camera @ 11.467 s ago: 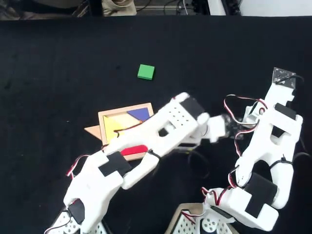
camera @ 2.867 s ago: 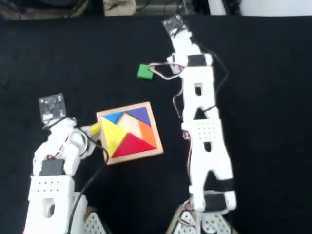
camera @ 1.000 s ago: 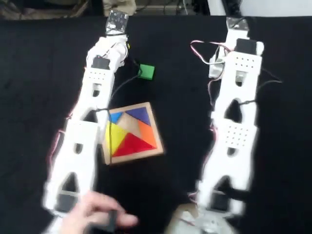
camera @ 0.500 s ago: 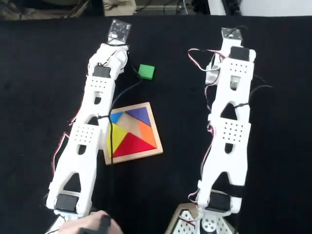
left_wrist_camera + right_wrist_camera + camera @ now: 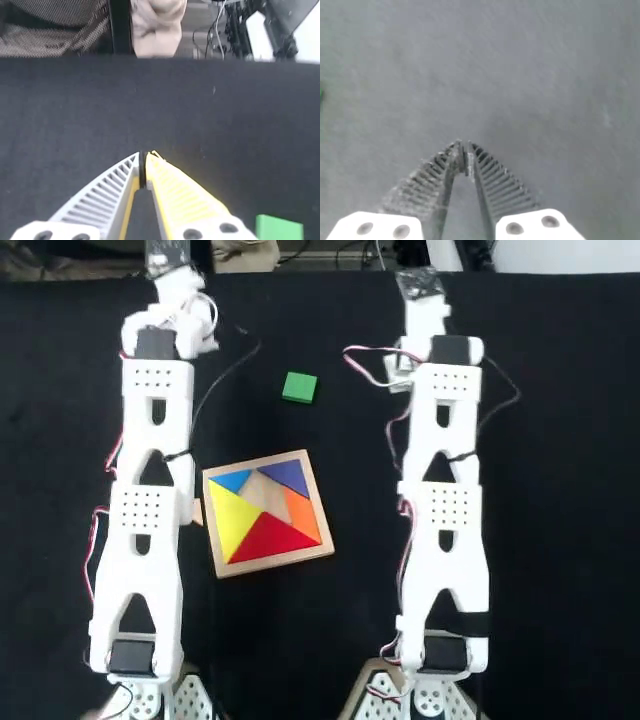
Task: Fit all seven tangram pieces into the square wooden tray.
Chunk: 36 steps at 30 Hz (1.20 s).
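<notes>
The square wooden tray (image 5: 276, 561) lies mid-table, turned slightly. In it sit a blue triangle (image 5: 232, 480), a purple piece (image 5: 286, 476), an orange piece (image 5: 303, 512), a yellow triangle (image 5: 232, 520) and a red triangle (image 5: 270, 537). A green square (image 5: 299, 387) (image 5: 279, 230) lies on the cloth beyond the tray. A tan piece (image 5: 197, 512) peeks out at the tray's left side, partly under the left arm. My left gripper (image 5: 145, 156) is shut and empty near the table's far edge. My right gripper (image 5: 465, 147) is shut and empty over bare cloth.
Both white arms stretch straight toward the far edge, the left arm (image 5: 150, 440) left of the tray and the right arm (image 5: 440, 460) to its right. Black cloth covers the table. Room clutter stands beyond the far edge.
Both arms have swung leftward, and the left one now reaches farther toward the far edge, away from the green square. The hand at the bottom edge is gone. The tray and pieces stayed put.
</notes>
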Tool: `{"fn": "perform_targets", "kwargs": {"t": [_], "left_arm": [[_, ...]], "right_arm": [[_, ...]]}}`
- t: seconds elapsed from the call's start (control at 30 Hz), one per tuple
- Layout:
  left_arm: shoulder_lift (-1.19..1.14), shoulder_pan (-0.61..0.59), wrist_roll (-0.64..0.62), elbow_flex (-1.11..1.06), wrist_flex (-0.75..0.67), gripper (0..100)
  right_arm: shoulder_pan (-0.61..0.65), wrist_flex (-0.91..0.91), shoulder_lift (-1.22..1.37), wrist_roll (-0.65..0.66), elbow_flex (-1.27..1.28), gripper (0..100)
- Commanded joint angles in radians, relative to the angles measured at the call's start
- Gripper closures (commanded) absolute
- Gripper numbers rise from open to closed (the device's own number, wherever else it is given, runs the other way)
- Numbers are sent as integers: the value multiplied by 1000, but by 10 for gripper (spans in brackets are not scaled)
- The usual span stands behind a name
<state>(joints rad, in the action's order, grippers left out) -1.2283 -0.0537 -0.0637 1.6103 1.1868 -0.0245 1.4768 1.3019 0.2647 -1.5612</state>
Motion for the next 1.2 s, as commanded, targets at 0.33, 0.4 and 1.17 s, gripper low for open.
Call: {"fn": "perform_targets", "kwargs": {"t": [0.33, 0.4, 1.17], "left_arm": [[241, -96, -20, 58, 420, 970], [261, -133, -21, 58, 466, 970], [104, -206, -72, 56, 485, 970]], "right_arm": [[127, -112, -48, 226, 38, 988], [143, -115, -48, 235, 39, 988], [173, -115, -76, 393, 10, 988]]}}
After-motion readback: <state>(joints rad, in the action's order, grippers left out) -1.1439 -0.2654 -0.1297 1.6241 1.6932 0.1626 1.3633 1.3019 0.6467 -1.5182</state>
